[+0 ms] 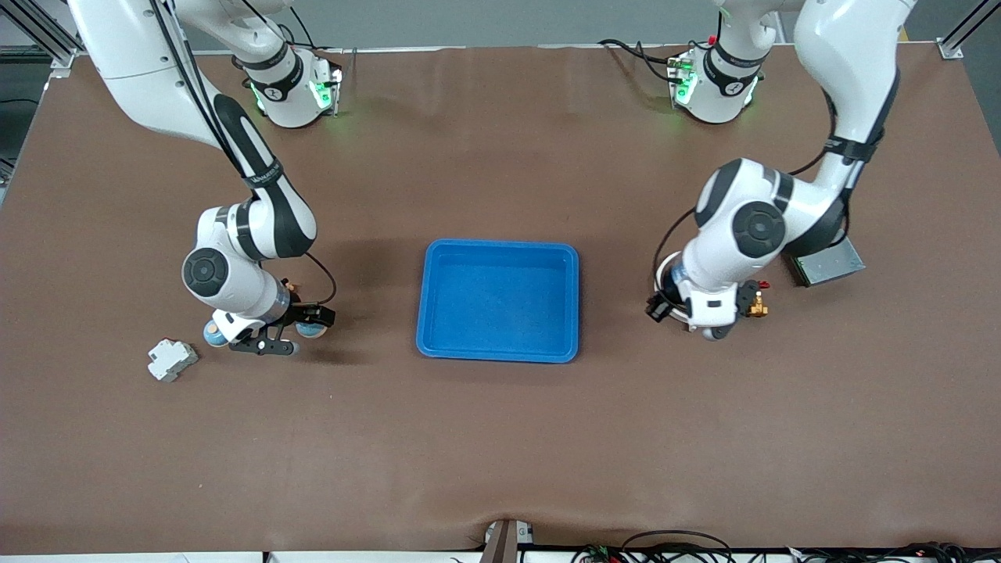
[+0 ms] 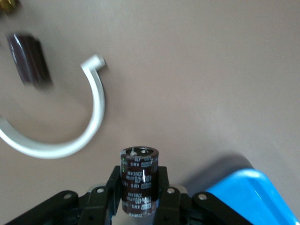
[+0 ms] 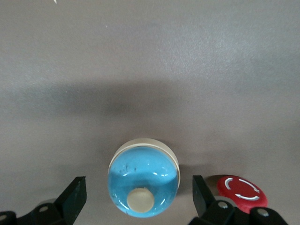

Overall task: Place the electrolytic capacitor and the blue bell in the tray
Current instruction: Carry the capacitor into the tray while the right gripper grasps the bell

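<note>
The blue tray (image 1: 498, 301) is seen at the middle of the brown desk (image 1: 500, 438), with nothing in it.

The left end effector (image 2: 138, 187) is clenched on an electrolytic capacitor (image 2: 138, 180), a dark brown cylinder with white print, which is gripped upright between the two black fingers (image 2: 112, 187). It is held well above the desk at the left arm's end, beside the tray, whose rounded corner (image 2: 253, 197) is visible in the left wrist view. A white open ring (image 2: 89, 126) lies on the desk close by, and a second dark capacitor (image 2: 29, 58), blurred, lies just outside the ring. In the front view the left end effector (image 1: 708, 328) is found above the tray's level, with a small brass fitting (image 1: 757, 307) just beside it and a grey flat box (image 1: 827, 264) partly under the arm.

The right end effector (image 3: 136, 199) is released, its fingers (image 3: 75, 197) standing wide on either side of the blue bell (image 3: 143, 183), a translucent blue dome with a cream button on top, and not touching it. The bell rests on the desk at the right arm's end. A red round push button (image 3: 241, 190) lies just beside it. In the front view the right end effector (image 1: 270, 332) is seen low over that spot, and a white grey plastic block (image 1: 171, 359) lies near it, nearer to the front camera.
</note>
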You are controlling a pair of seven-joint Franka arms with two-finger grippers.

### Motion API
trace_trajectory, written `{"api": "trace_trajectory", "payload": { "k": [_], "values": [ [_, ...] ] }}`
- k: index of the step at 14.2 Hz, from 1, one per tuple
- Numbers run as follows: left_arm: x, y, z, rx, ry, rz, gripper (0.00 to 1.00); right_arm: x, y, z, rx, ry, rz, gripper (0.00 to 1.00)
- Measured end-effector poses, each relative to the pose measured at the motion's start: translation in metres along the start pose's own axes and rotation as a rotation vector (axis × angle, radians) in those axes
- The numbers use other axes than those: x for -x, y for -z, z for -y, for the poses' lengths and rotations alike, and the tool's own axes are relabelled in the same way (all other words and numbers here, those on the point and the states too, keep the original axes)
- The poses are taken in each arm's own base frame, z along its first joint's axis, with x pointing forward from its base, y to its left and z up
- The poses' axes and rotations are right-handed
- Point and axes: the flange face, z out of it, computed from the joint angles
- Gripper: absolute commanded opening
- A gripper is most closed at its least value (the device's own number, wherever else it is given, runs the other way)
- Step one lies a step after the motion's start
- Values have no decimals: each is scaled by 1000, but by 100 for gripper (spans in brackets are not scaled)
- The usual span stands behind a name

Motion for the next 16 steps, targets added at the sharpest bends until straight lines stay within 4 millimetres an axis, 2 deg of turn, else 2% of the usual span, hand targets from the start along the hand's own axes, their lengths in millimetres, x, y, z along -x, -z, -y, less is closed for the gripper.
{"api": "trace_trajectory", "payload": {
  "k": [6, 8, 9, 11, 12, 13, 14, 15, 16],
  "values": [
    [97, -28, -45, -8, 144, 40, 0, 2, -14, -2, 6, -3, 22, 100],
    [121, -41, -55, -17, 180, 54, 0, 2, -15, -3, 6, -3, 22, 81],
    [133, -49, -59, -25, 194, 61, 0, 2, -15, -3, 7, -3, 22, 79],
    [154, -67, -62, -50, 208, 71, 0, 2, -16, -3, 7, -4, 22, 55],
    [161, -77, -61, -65, 212, 74, 0, 2, -16, -3, 7, -4, 22, 46],
    [163, -86, -60, -79, 216, 76, 17, 2, -16, -3, 7, -4, 21, 36],
    [163, -94, -58, -91, 218, 79, 60, 2, -15, -3, 6, -4, 19, 30],
    [161, -101, -57, -101, 222, 81, 100, 2, -15, -3, 6, -4, 18, 28],
    [159, -106, -57, -107, 225, 82, 100, 2, -15, -3, 6, -4, 18, 28]
  ]
}}
